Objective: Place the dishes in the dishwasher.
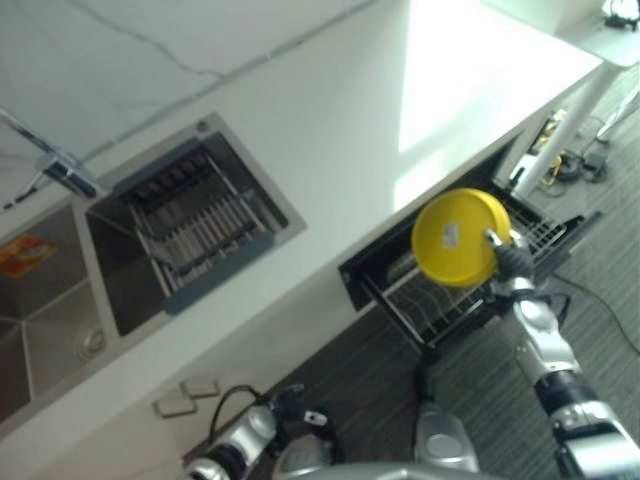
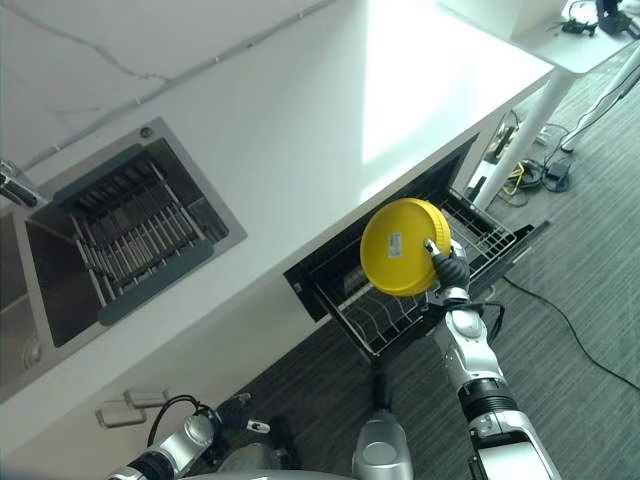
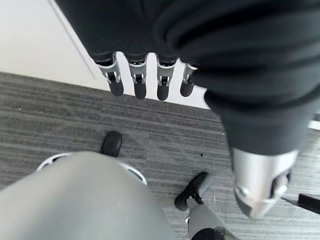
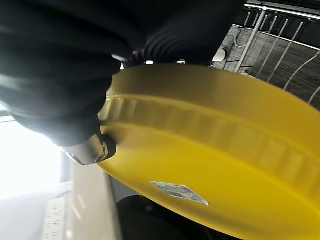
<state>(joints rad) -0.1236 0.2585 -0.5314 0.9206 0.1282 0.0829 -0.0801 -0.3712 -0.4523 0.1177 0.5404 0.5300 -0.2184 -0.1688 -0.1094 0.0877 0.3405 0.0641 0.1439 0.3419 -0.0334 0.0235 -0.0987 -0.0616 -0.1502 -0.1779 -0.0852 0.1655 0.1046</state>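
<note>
My right hand (image 1: 510, 258) is shut on the rim of a round yellow plate (image 1: 455, 238), which it holds tilted on edge with the underside and its sticker facing me. The plate (image 2: 400, 247) hangs just above the wire rack (image 2: 400, 318) pulled out of the open dishwasher under the counter. Close up, the thumb (image 4: 92, 150) presses on the plate's ribbed rim (image 4: 210, 150). My left hand (image 2: 238, 412) hangs low by the cabinet front, away from the dishwasher, with straight fingers (image 3: 137, 82) that hold nothing.
A long white counter (image 1: 380, 100) runs above the dishwasher. At its left a steel sink (image 1: 60, 310) sits beside a basin with a grey drying rack (image 1: 190, 215), and a faucet (image 1: 60, 165) stands behind. White table legs (image 1: 570, 110) and cables lie on the grey carpet at right.
</note>
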